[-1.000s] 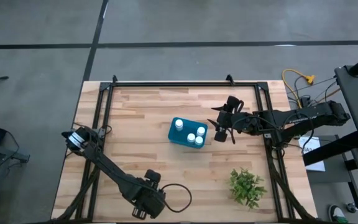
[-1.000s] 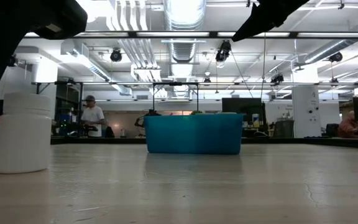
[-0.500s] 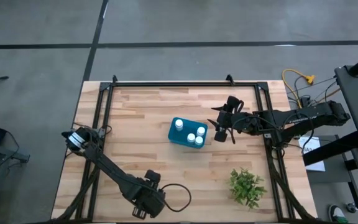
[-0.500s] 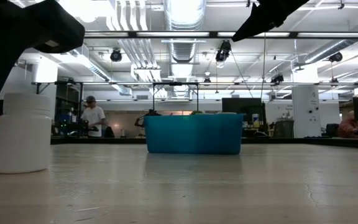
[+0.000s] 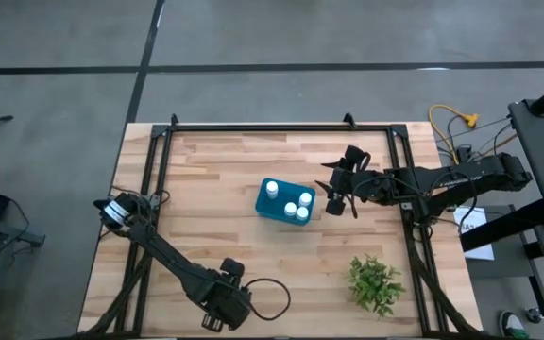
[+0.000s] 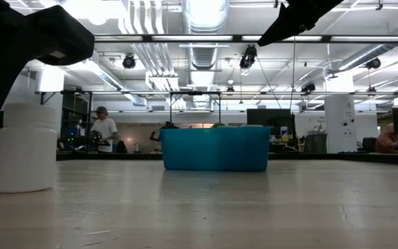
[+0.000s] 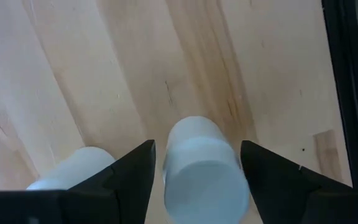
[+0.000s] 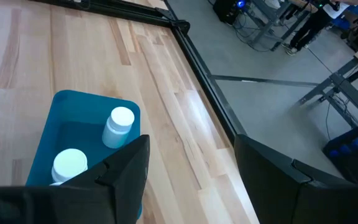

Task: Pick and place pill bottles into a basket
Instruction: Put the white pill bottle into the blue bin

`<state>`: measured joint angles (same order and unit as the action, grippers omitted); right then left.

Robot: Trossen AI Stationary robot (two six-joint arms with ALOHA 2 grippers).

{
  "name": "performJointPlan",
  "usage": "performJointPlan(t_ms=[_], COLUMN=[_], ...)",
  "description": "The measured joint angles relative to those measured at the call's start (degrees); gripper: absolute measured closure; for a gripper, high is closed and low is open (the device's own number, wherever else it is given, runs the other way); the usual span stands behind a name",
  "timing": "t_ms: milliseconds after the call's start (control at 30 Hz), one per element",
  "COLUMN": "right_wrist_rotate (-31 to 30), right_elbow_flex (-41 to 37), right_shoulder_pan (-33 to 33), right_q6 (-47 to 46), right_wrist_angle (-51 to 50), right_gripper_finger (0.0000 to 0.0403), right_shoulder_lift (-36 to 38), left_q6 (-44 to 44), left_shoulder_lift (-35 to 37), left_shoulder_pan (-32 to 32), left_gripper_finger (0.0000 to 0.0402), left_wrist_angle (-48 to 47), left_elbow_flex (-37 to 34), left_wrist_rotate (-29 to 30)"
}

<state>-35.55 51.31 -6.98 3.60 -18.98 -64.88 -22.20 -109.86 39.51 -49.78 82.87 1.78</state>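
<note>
My left gripper [image 5: 217,304] is at the table's near edge, pointing down and open. Its fingers stand on either side of an upright white pill bottle [image 7: 202,171], and I see no touch. A second bottle [image 7: 73,169] stands beside it. In the low view one bottle [image 6: 26,146] stands on its base under the dark gripper [image 6: 26,38]. The teal-blue basket [image 5: 264,210] sits mid-table and holds four bottles [image 5: 290,209]. My right gripper [image 5: 334,194] hovers open and empty just right of the basket [image 8: 61,134].
A green leafy plant [image 5: 375,281] stands near the table's front right. A black frame rail [image 5: 281,126] runs along the table's edges. People show in the room beyond the table in the low view [image 6: 103,129].
My left gripper has come down a little over the bottle at the near edge and stays open. The bottle has kept its place.
</note>
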Motion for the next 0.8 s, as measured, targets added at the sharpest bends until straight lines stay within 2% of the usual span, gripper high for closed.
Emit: performJointPlan(t_ms=[267,600,800], right_wrist_rotate=[-0.01,-0.02,-0.02], right_elbow_flex=[0.0,0.0,0.0], right_shoulder_pan=[-0.01,-0.01,-0.01], right_q6=[0.0,-0.14,-0.22], right_wrist_angle=[-0.01,-0.01,0.0], right_gripper_finger=[0.0177,0.0177,0.0177], right_shoulder_lift=[0.0,0.0,0.0], left_q6=[-0.09,-0.02,0.04], left_shoulder_lift=[0.2,0.17,0.17], left_shoulder_pan=[-0.02,-0.02,-0.02], left_gripper_finger=[0.0238,0.0239,0.0239], left_wrist_angle=[0.37,1.16,-2.85], left_elbow_flex=[-1.57,-1.07,1.27], left_wrist_rotate=[-1.02,-2.19,-3.26])
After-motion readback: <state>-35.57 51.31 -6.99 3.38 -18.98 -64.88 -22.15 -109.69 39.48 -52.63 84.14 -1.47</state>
